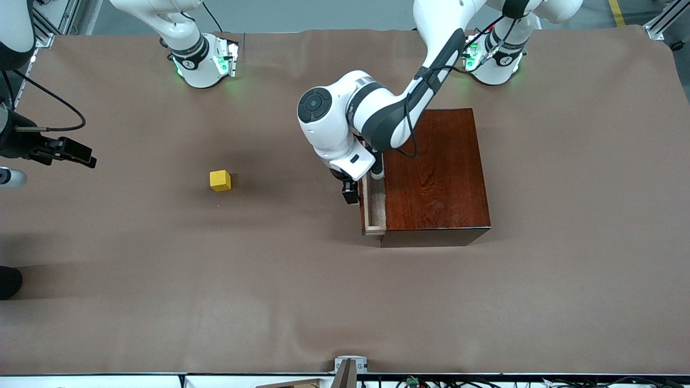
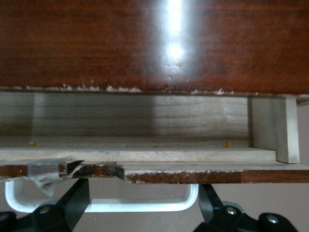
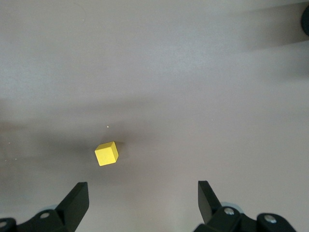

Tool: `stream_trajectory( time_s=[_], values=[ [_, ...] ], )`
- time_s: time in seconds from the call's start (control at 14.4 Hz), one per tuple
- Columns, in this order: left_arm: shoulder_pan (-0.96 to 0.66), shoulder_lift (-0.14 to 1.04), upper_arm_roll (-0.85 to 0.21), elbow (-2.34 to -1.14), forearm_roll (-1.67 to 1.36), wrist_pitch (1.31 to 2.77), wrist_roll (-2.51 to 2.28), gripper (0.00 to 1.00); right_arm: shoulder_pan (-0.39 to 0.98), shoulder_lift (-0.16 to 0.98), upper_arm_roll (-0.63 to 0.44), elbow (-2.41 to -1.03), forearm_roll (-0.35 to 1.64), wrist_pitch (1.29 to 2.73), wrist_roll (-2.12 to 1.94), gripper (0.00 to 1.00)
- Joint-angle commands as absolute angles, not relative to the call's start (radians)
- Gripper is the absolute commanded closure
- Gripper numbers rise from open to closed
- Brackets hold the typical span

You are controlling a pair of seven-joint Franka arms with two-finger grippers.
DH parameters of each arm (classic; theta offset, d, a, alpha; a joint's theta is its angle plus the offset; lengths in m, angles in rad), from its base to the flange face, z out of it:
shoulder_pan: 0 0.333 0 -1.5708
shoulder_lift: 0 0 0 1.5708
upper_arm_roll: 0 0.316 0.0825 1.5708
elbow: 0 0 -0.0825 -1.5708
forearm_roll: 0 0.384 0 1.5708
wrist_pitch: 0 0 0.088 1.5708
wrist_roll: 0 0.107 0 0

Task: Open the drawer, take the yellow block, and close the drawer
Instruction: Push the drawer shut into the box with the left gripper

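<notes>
The dark reddish-brown box point(image 1: 436, 178) stands toward the left arm's end of the table. Its pale-wood drawer point(image 1: 373, 207) is pulled out a little, and the tray point(image 2: 145, 121) shows no block inside. My left gripper point(image 1: 351, 193) is low at the drawer front, open. Its fingers point(image 2: 77, 203) stand at the white handle point(image 2: 120, 205) without closing on it. The yellow block point(image 1: 220, 180) lies on the bare table between the two arms. My right gripper point(image 1: 70, 152) hangs open and empty, high over the right arm's end of the table, and the block point(image 3: 106, 153) shows below it.
The table is covered by a brown cloth point(image 1: 302, 302). A small clamp or fixture point(image 1: 349, 369) sits at the table edge nearest the front camera. A dark object point(image 1: 8, 280) shows at the edge of the view by the right arm's end.
</notes>
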State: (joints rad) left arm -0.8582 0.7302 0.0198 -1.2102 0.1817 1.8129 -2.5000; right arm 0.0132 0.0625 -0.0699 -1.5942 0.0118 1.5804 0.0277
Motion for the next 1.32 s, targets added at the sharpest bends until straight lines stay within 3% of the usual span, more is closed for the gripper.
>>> stream_trajectory(
  time_s=[0.0,1.25],
  values=[
    [-0.865,0.695,0.037,-1.235,0.221,1.744,-2.503,0.00,0.009,0.057,-0.071,-1.595,0.023,1.575,0.034,0.00],
    [-0.864,0.706,0.051,-1.250,0.238,1.575,-2.507,0.00,0.008,0.037,-0.075,-1.586,0.023,1.615,0.032,0.00]
  ],
)
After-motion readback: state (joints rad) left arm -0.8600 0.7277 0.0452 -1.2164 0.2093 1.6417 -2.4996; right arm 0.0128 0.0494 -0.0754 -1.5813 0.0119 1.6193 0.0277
